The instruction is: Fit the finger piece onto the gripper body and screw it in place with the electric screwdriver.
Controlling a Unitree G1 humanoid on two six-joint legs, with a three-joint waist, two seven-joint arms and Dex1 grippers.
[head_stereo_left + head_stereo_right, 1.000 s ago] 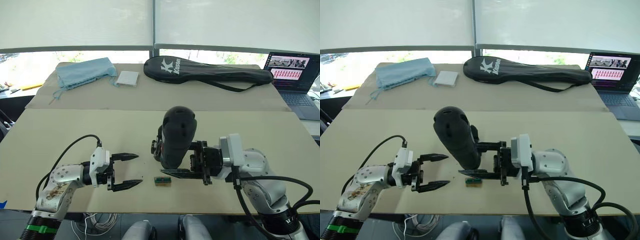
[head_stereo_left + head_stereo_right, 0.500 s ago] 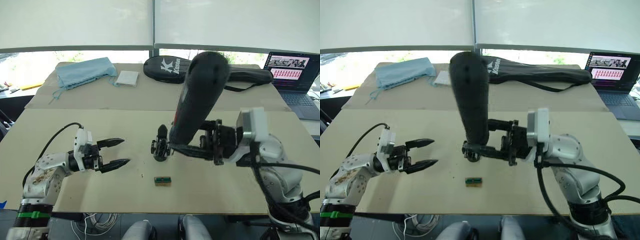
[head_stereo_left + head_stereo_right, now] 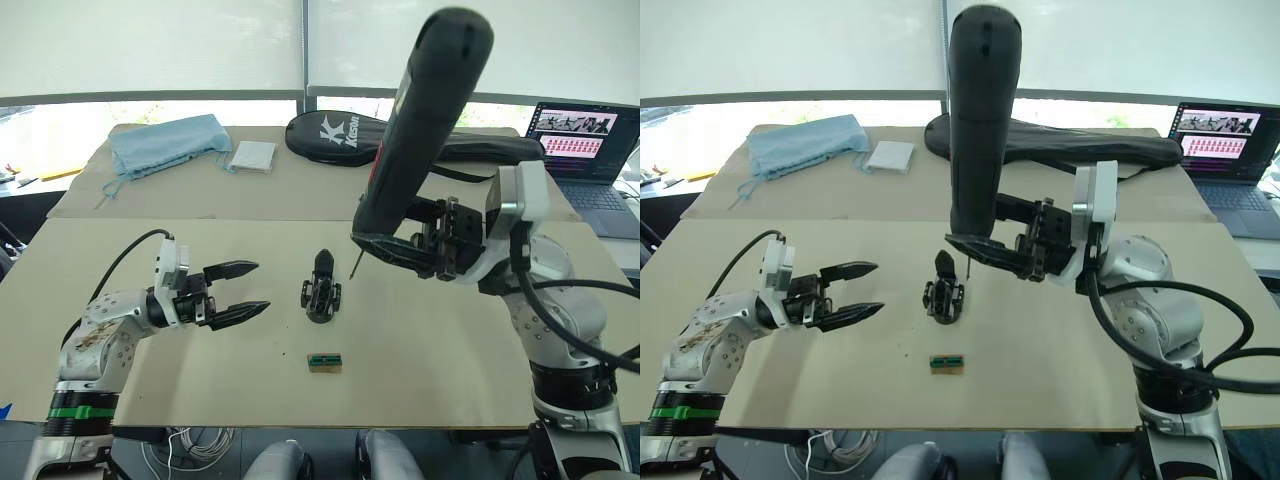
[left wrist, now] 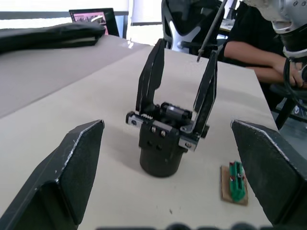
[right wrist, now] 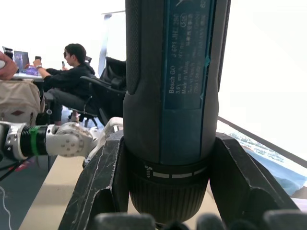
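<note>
The gripper body (image 3: 320,292) stands in the middle of the near table, a small black block. In the left wrist view the gripper body (image 4: 164,141) has two black pointed fingers rising from it; one is the finger piece, and I cannot tell which. My left gripper (image 3: 258,287) is open, level with the body and a short way to its left, fingers pointing at it. My right gripper (image 3: 388,243) is shut on the electric screwdriver (image 3: 420,120), held tilted and raised, its thin bit (image 3: 356,265) hanging just right of the body without touching it.
A tiny green-and-tan block (image 3: 325,362) lies in front of the body. On the far table lie a black racket bag (image 3: 430,140), a blue cloth (image 3: 165,142) and a white pad (image 3: 255,156). A laptop (image 3: 588,150) is at the far right. A person (image 4: 254,52) sits beyond the table.
My right arm has lifted the screwdriver up and to the right, away from the gripper body. My left gripper has moved back and now sits level with the body, still open.
</note>
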